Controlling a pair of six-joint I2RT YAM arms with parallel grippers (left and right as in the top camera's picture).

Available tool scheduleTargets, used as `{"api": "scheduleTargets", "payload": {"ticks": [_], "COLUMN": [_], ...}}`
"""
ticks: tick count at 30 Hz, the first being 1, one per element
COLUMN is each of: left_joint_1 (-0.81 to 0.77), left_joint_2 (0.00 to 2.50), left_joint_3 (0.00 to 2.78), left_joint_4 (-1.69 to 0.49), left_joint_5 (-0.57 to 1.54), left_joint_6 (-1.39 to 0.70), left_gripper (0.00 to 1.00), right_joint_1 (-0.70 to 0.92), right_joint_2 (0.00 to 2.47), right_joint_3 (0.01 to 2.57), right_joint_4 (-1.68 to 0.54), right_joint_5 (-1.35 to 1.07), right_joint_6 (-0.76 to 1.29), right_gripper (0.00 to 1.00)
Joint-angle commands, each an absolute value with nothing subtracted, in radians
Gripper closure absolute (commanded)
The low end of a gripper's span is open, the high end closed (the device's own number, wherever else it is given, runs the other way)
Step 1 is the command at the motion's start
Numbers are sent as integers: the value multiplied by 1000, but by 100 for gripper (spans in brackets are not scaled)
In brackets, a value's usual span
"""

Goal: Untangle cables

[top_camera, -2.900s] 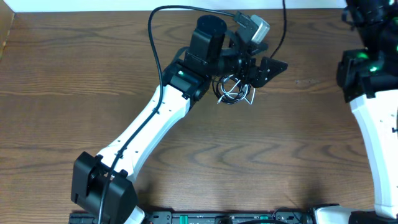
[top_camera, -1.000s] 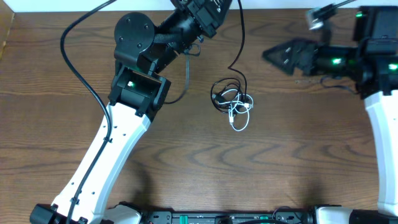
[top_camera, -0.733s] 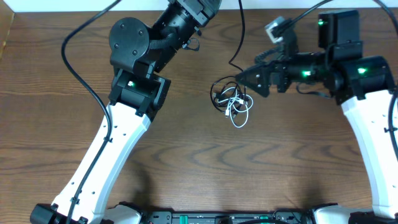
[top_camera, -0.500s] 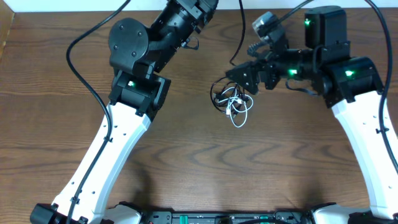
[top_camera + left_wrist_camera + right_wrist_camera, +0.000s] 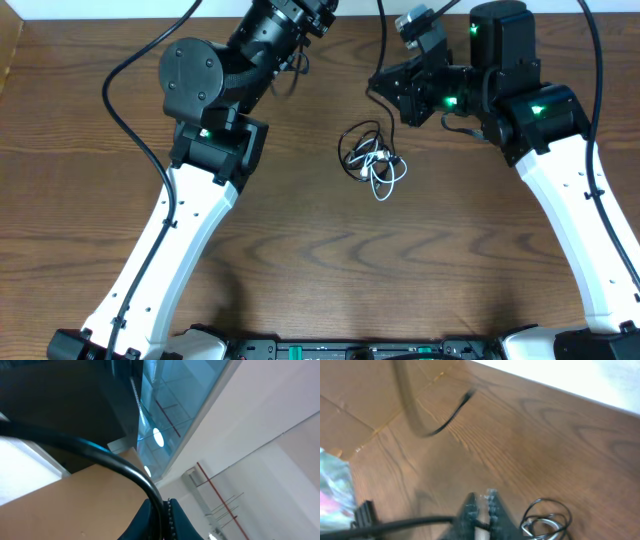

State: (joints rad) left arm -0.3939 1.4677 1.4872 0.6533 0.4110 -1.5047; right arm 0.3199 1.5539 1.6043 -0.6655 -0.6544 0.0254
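A small bundle of cables (image 5: 372, 160), black loops and a white cord, hangs above the wooden table (image 5: 330, 250); the right wrist view shows it too (image 5: 545, 520). A black cable (image 5: 379, 50) drops from the top edge to my right gripper (image 5: 384, 86), above and right of the bundle. Its jaws (image 5: 481, 497) are shut on that cable (image 5: 395, 522). My left gripper (image 5: 164, 510) is raised at the top edge, pointing up, shut on a black cable (image 5: 100, 455) that arcs away to the left.
The left arm (image 5: 190, 220) slants across the left half of the table and the right arm (image 5: 570, 200) runs down the right side. Thick black arm cables (image 5: 115, 90) hang over the top left. A cardboard box (image 5: 8, 50) sits at the far left edge.
The right arm swung in from the right to the bundle's upper right and its jaws closed on the black cable. The left arm shifted slightly left and its jaws closed.
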Motion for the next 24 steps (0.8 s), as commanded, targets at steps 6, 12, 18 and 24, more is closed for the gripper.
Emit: {"api": "scheduleTargets", "payload": {"ticks": [6, 12, 18, 24], "left_joint_1": [-377, -337, -299, -247], "left_joint_2": [1448, 1448, 1448, 1448], "left_joint_3": [1512, 1512, 1512, 1512], "left_joint_4": [664, 580, 457, 341], "left_joint_5": [398, 399, 398, 399], "left_joint_6": [-1585, -1584, -1583, -1584], "left_gripper": [92, 92, 93, 92], "right_joint_1": [326, 324, 300, 289], "right_joint_2": [1554, 1554, 1551, 1543], "right_joint_3": [1601, 1601, 1602, 1602], "right_joint_4": [-670, -799, -825, -821], "right_joint_5": [-798, -822, -700, -611], "right_joint_6": [-120, -334, -352, -316], "right_gripper": [1, 1, 1, 1]}}
